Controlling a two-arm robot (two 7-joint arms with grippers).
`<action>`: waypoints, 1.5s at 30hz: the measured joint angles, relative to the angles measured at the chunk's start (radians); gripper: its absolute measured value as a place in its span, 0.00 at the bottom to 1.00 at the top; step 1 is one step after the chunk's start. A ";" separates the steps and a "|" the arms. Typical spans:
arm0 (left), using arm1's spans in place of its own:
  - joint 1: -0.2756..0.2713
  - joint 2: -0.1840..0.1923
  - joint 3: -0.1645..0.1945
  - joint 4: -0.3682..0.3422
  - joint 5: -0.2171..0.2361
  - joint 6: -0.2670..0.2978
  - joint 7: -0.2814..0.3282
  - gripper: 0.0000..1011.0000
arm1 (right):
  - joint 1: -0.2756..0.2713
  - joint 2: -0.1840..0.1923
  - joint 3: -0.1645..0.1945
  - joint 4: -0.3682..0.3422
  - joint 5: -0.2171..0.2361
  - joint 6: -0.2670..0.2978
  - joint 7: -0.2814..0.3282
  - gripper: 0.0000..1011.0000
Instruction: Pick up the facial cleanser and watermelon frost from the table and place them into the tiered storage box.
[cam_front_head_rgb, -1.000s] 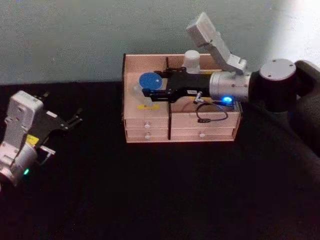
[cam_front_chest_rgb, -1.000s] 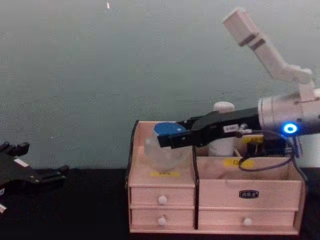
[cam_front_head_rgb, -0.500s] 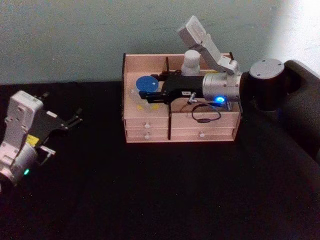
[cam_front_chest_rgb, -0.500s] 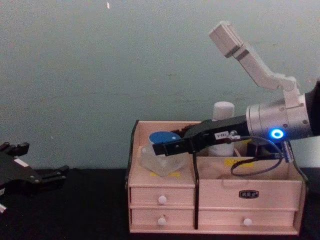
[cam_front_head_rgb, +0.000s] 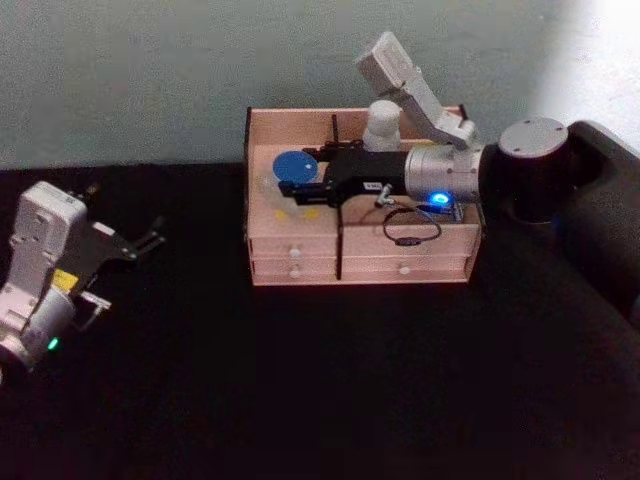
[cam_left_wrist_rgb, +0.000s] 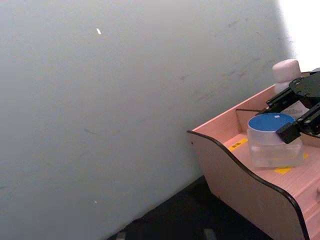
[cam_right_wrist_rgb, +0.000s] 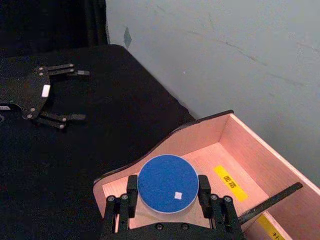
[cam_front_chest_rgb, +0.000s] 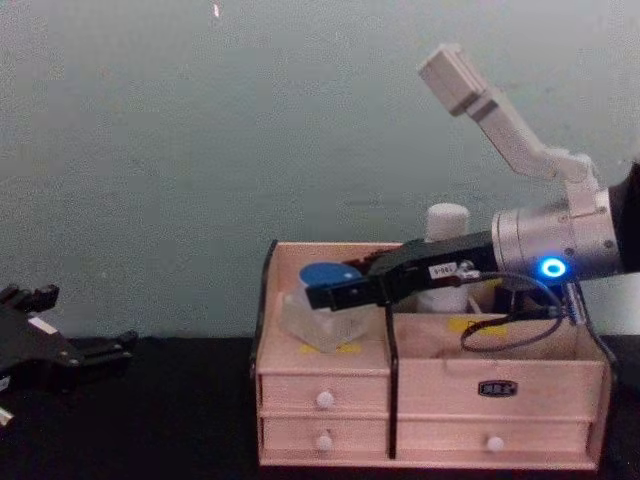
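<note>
- Right gripper (cam_front_head_rgb: 299, 172), centre of the head view: jaws pinch the blue-lidded jar (cam_right_wrist_rgb: 167, 186) by its sides, just under the lid.
- The jar sits low and slightly tilted in the left front tier of the tiered storage box (cam_front_head_rgb: 400, 268).
- Judged rigid and light, with smooth clear walls that are likely slippery. The side hold near the lid suits it.
- A finger partly hides the jar, so I cannot tell whether its base rests on the tier floor.
- White bottle (cam_front_head_rgb: 381, 124) in the back tier, its lower part hidden by the arm.
- Left gripper (cam_right_wrist_rgb: 85, 96), jaws spread, parked at the head view's left edge.
</note>
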 joint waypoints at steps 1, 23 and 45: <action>0.000 0.000 0.000 0.000 0.000 0.000 0.000 0.99 | 0.000 0.000 0.000 0.000 0.000 0.000 0.000 0.72; 0.000 0.000 0.000 0.000 0.000 0.000 0.000 0.99 | -0.002 0.003 -0.001 -0.006 0.002 0.002 -0.002 0.99; 0.000 0.000 0.000 0.000 0.000 0.000 0.000 0.99 | -0.323 0.291 0.143 -0.616 0.132 0.123 -0.108 0.99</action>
